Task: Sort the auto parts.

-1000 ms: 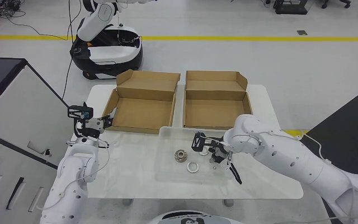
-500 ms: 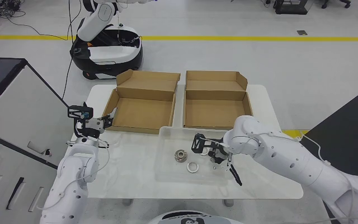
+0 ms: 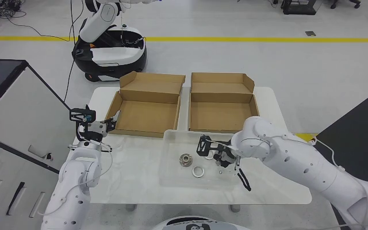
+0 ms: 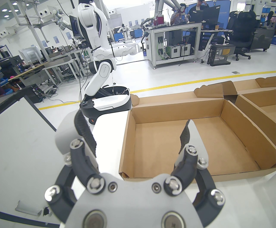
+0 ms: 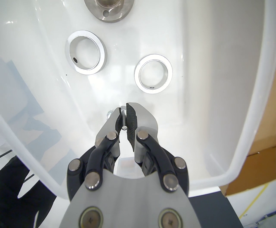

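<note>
R arm nudged slightly; R gripper (image 5: 124, 112) stays low in white bin (image 5: 262, 86), fingers pinching small bolt (image 5: 123, 121). Ring (image 5: 85, 52), second ring (image 5: 153, 73) & flanged hub (image 5: 108, 9) lie on bin floor. L gripper (image 4: 133, 118) spread wide, near cardboard box (image 4: 172, 140).

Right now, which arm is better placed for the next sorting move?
Right, most likely. The right gripper is shut on a bolt inside the white bin, ready to carry it off. The left gripper hangs open and empty at the corner of the left cardboard box, apart from the bin.
</note>
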Tool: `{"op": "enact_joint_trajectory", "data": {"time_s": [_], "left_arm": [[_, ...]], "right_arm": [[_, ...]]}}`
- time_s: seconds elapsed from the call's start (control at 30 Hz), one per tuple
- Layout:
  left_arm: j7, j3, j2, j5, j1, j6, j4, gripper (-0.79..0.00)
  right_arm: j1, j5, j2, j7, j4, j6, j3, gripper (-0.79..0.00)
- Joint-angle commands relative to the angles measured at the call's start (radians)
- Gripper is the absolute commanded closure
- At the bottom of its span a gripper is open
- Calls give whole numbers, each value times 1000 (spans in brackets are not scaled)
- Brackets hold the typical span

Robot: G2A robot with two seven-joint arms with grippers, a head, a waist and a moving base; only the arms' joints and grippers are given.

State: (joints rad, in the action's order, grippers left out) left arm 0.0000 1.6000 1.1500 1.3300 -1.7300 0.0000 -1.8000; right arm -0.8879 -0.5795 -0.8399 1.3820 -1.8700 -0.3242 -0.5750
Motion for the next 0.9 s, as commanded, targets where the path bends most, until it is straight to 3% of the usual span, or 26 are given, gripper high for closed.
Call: {"op": "enact_joint_trajectory", "data": {"time_s": [0.0,0.37,0.6,0.87], "left_arm": [[0,0,0,0,0,0,0,-785],[0,0,0,0,0,0,0,-785],[0,0,0,0,0,0,0,-785],[0,0,0,0,0,0,0,-785]], "right_arm": [[-3,8,5,4,-21,1,-15,0],[-33,90,39,26,-157,-6,-121,0],[-62,220,63,11,-217,9,-222,0],[-62,220,63,11,-217,9,-222,0]]}}
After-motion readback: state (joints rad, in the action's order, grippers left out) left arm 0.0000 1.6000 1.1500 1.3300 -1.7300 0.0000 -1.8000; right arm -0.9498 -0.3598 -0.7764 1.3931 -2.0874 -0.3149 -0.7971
